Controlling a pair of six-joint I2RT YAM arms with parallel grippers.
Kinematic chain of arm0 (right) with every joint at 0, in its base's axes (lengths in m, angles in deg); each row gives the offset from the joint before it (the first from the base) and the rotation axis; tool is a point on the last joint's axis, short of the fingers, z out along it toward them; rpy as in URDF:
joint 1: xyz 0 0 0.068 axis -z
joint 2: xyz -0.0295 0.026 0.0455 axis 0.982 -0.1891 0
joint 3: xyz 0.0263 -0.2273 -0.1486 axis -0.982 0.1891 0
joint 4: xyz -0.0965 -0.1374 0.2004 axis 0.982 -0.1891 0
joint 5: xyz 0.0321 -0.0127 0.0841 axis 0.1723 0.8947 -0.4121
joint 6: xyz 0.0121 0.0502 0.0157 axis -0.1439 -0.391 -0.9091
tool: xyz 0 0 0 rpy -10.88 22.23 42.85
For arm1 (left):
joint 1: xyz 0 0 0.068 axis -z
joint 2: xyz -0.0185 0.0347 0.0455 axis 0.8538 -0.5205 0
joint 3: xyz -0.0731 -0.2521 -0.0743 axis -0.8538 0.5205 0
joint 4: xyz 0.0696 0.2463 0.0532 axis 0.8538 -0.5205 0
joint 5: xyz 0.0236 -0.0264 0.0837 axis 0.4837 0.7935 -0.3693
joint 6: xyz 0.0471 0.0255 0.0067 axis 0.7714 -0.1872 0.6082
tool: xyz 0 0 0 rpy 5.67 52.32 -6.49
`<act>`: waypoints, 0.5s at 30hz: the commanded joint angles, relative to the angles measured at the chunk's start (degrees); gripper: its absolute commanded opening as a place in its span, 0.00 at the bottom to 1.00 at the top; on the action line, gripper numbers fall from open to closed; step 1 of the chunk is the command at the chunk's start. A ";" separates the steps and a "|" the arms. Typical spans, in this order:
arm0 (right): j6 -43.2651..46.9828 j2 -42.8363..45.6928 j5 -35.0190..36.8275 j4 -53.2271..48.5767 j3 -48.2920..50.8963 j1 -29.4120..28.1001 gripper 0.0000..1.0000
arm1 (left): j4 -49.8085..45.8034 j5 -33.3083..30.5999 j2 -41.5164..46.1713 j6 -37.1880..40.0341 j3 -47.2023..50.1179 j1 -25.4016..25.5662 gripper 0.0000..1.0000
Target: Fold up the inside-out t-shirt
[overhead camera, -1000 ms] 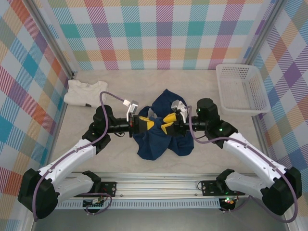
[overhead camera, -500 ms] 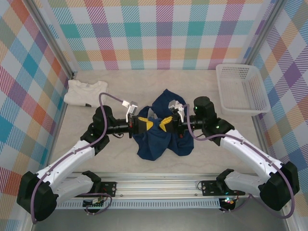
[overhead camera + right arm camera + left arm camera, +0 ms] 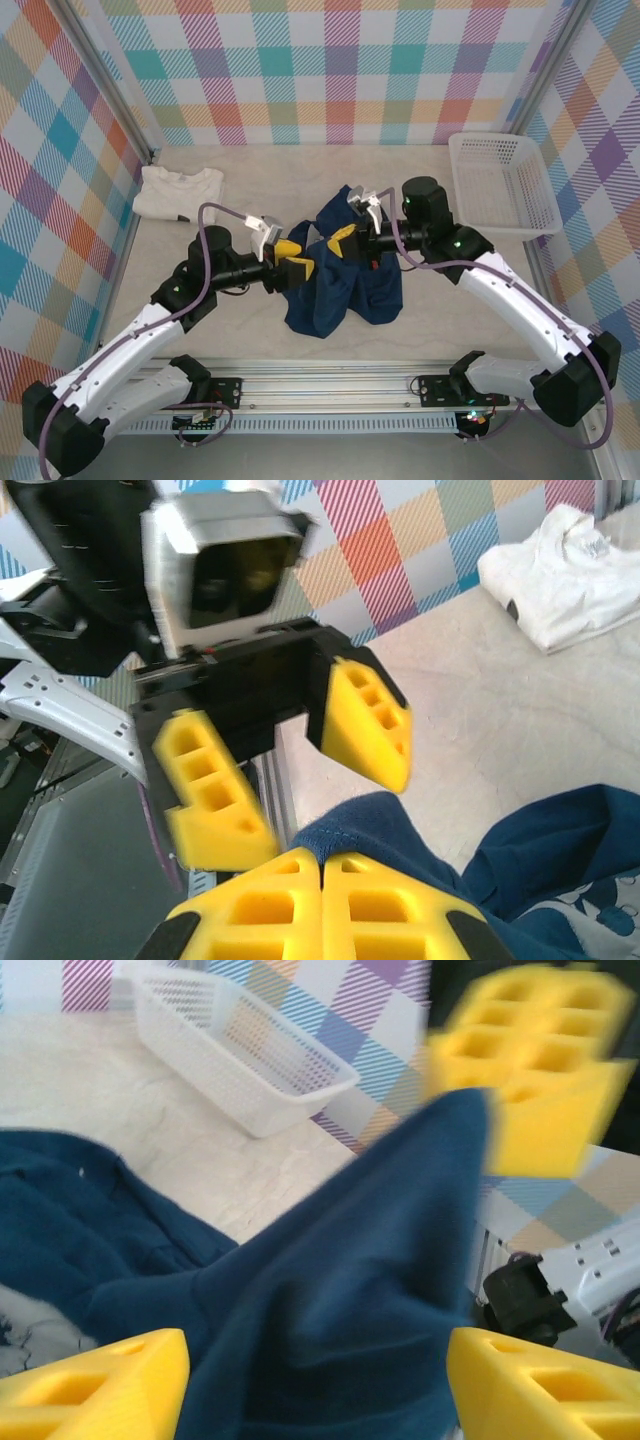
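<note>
The dark navy blue cloth t-shirt (image 3: pixel 340 285) lies crumpled mid-way across the pale beige tabletop (image 3: pixel 250 180), enclosed by pastel checked walls (image 3: pixel 330 70). The right gripper (image 3: pixel 343 238) pinches a raised fold of it. Just beside, the left gripper (image 3: pixel 293 259) gapes, holding nothing.

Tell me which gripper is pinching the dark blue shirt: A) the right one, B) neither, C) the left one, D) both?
A: the right gripper is shut on an edge of the t-shirt, while the left gripper stands wide open.
</note>
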 commanded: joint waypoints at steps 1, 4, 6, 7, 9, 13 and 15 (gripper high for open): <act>-2.40 -1.30 -2.67 -3.42 -2.92 -0.37 0.00 | -1.83 -4.25 0.51 4.42 -2.78 2.77 0.76; -3.57 -1.68 -4.34 -3.16 -3.76 -0.37 0.00 | -4.02 -6.62 -2.58 6.49 -6.06 3.86 0.76; -4.32 -1.87 -4.75 -2.75 -4.11 -0.39 0.00 | -5.22 -5.81 -5.43 7.21 -8.59 4.34 0.72; -5.03 -2.04 -5.11 -2.23 -4.22 -0.37 0.00 | -5.04 -5.23 -7.03 7.21 -9.60 4.67 0.69; -6.67 -2.49 -6.86 -0.60 -4.23 -0.38 0.00 | -5.18 -4.22 -9.71 7.48 -11.42 5.08 0.59; -8.30 -2.34 -7.15 0.62 -4.33 -0.16 0.00 | -5.80 -3.63 -12.42 7.71 -13.26 5.22 0.23; -8.66 -1.42 -5.89 0.54 -3.99 0.41 0.00 | -5.06 -3.54 -11.88 7.17 -12.10 5.10 0.08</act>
